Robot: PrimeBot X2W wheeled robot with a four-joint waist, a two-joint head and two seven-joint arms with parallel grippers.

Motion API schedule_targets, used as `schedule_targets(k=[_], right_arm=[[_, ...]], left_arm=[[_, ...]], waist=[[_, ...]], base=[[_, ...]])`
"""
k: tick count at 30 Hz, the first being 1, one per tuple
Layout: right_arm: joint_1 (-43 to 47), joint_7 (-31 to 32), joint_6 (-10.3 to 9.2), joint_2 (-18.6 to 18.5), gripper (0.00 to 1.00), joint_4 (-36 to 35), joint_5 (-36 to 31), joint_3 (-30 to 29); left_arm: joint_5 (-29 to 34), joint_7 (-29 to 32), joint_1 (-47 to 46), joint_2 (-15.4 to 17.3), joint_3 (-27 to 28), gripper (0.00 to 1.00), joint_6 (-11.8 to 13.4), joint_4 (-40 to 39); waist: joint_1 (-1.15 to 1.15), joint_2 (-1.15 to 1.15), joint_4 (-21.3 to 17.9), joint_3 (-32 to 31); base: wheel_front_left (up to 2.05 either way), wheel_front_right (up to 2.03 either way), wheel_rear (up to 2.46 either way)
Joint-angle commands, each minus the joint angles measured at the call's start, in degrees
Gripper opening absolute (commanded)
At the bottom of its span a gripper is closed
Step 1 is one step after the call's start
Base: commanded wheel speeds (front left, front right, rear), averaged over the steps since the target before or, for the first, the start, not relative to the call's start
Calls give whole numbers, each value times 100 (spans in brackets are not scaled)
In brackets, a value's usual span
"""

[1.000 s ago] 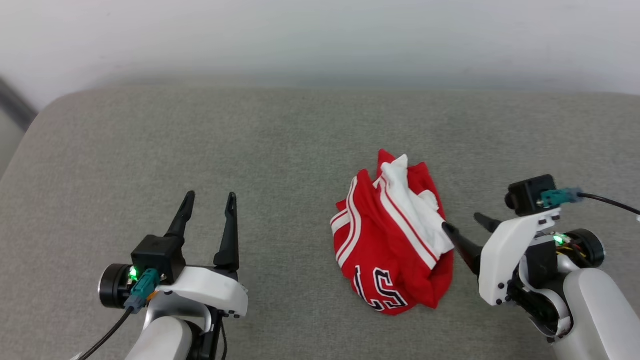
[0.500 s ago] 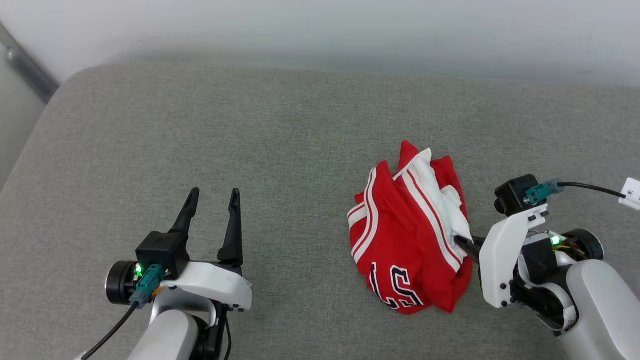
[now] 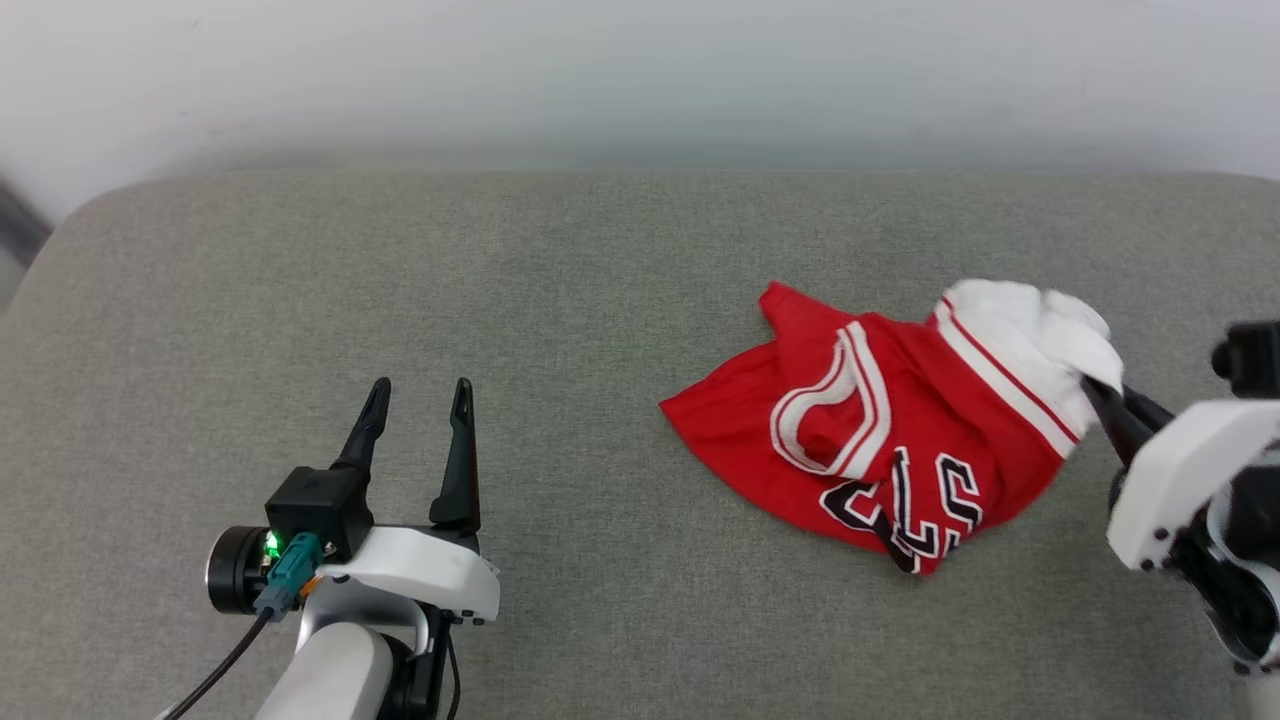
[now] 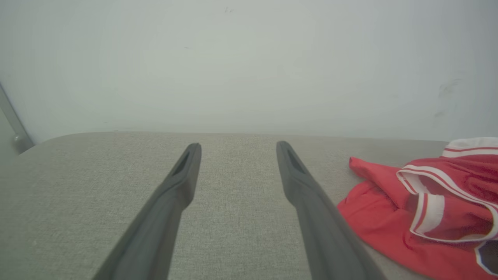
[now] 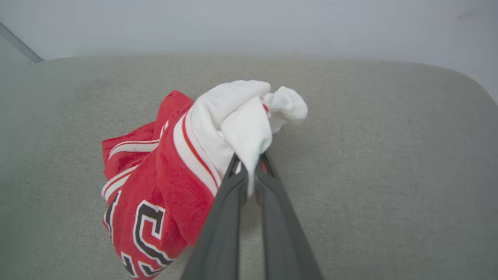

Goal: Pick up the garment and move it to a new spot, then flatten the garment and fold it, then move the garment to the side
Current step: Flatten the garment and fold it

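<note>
My right gripper (image 5: 249, 165) clenched on garment (image 3: 900, 440) at its white end; cloth trails leftward toward my left gripper (image 3: 417, 392), released, well apart.

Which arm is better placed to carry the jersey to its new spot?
Right. The right gripper is shut on the garment at its white sleeve. The left gripper stands open over the bare cushion, apart from the garment.
</note>
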Motion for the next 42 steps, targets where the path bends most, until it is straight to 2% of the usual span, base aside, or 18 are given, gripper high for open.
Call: schedule_targets(k=[1, 6, 9, 10, 11, 12, 20, 26, 32, 42], right_arm=[[239, -71, -4, 124, 0, 32, -70, -260], [1029, -333, -3, 583, 0, 501, -419, -1345], [1206, -436, -3, 741, 0, 736, -572, -1649], [1293, -477, -3, 797, 29, 849, -671, -1735], [1339, -542, -3, 879, 52, 966, -695, -1812], [1350, -654, -3, 916, 100, 1034, -771, -1854], [849, -2293, -3, 1054, 100, 871, -1149, -1847], [779, -3183, -3, 1084, 100, 530, -1623, -1235], [1105, -3467, -3, 1077, 100, 185, -1747, -624], [1802, -3271, -4, 1101, 100, -391, -1539, -148]], left_arm=[[-12, -37, 61, 18, 11, 100, 8, -7], [-33, -18, 84, 49, 0, 100, 25, -19], [-36, 3, 90, 61, -3, 100, 31, -31], [-40, 16, 93, 67, -6, 100, 37, -33], [-49, 25, 98, 77, -1, 100, 42, -36], [-55, 34, 102, 84, 3, 100, 44, -41], [-112, 62, 231, 151, 40, 100, 104, -64], [-126, 127, 352, 217, 12, 100, 133, -47], [-123, 214, 570, 289, -40, 100, 187, -60], [-154, 411, 935, 439, -72, 100, 296, -237]], waist=[[-1, 0, -54, -16], [-1, 0, -144, -7], [-1, 0, -170, -5], [-1, 0, -178, -6], [-1, 0, -185, -5], [-1, 0, -194, -4], [-1, 0, -250, -110], [-1, 0, -211, -336], [-1, 0, -196, -642], [-1, 0, -294, -812]], base=[[0, 0, 0], [0, 0, 0], [0, 0, 0], [0, 0, 0], [0, 0, 0], [0, 0, 0], [0, 0, 0], [0, 0, 0], [0, 0, 0], [0, 0, 0]])
